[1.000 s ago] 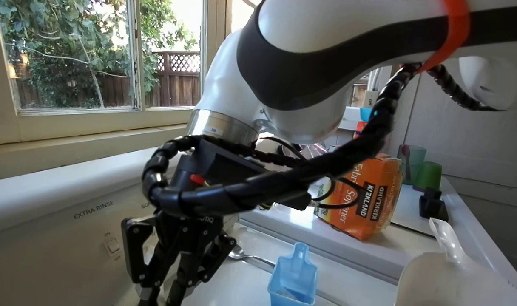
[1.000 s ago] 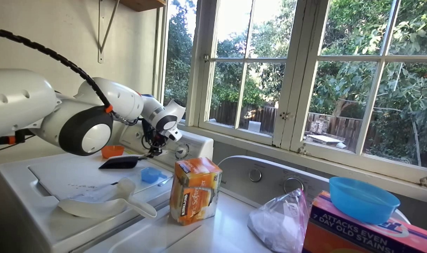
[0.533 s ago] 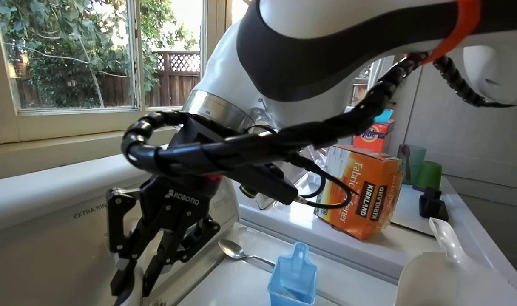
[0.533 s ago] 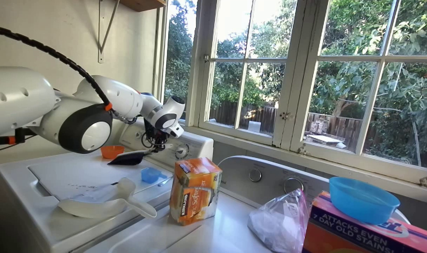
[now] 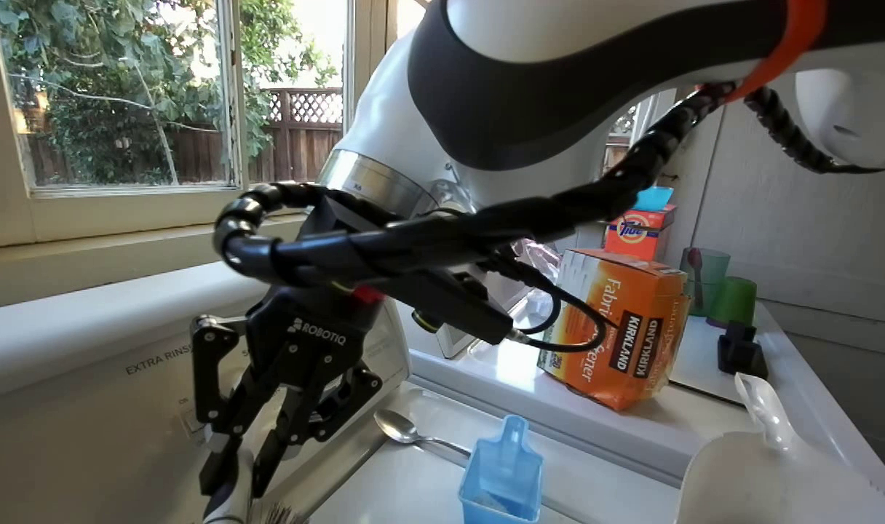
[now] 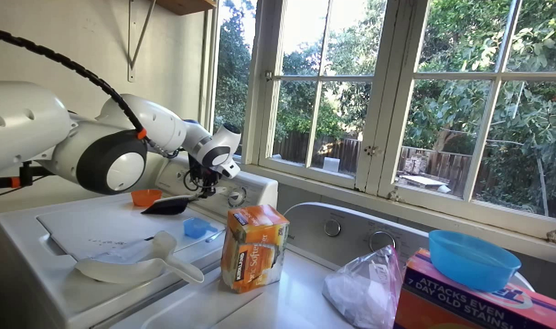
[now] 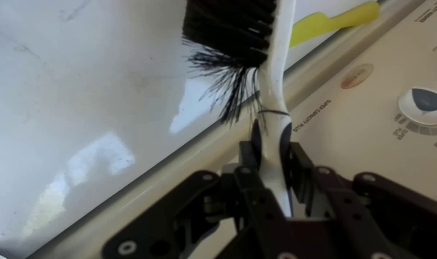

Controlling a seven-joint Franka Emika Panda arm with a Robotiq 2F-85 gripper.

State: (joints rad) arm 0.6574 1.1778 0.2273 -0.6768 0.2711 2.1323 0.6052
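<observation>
My gripper (image 7: 270, 154) is shut on the handle of a brush (image 7: 272, 90), which has a white handle with dark grips and black bristles. The handle lies between both fingers; the bristles stand out past the fingertips, over the white washer lid (image 7: 96, 90). In an exterior view the gripper (image 5: 237, 477) is beside the washer's control panel, with the handle between its fingers and most of the brush cut off by the frame. In an exterior view the brush's dark head (image 6: 166, 206) is low over the lid, near an orange bowl (image 6: 146, 197). I cannot tell whether bristles touch the lid.
A yellow utensil (image 7: 335, 21) lies by the panel (image 7: 366, 118). On the washer are a spoon (image 5: 399, 428), a blue scoop (image 5: 502, 473), a white dustpan (image 6: 122, 270) and dark crumbs (image 6: 106, 242). A softener box (image 6: 255, 249), plastic bag (image 6: 365, 292) and detergent box (image 6: 451, 297) stand alongside.
My gripper has risen with the brush in it and shifted slightly toward the panel, mostly in the first half second. The spoon's bowl is now uncovered in an exterior view.
</observation>
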